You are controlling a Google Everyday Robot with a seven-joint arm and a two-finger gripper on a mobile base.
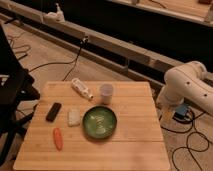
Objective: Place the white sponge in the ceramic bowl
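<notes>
The white sponge (74, 117) lies flat on the wooden table (135, 140), just left of the ceramic bowl (99, 122) and almost touching its rim. The bowl is dark green with a lighter swirl inside and holds nothing. The white arm (186, 85) shows, bent beside the table's right edge, well away from the sponge and bowl. My gripper is in view, blurred, just below the white wrist and pointing down.
A white bottle (82, 88) lies at the table's back, with a white cup (106, 93) to its right. A black flat object (53, 111) and an orange carrot (58, 138) lie left of the sponge. A black chair (12, 85) stands left; cables cross the floor.
</notes>
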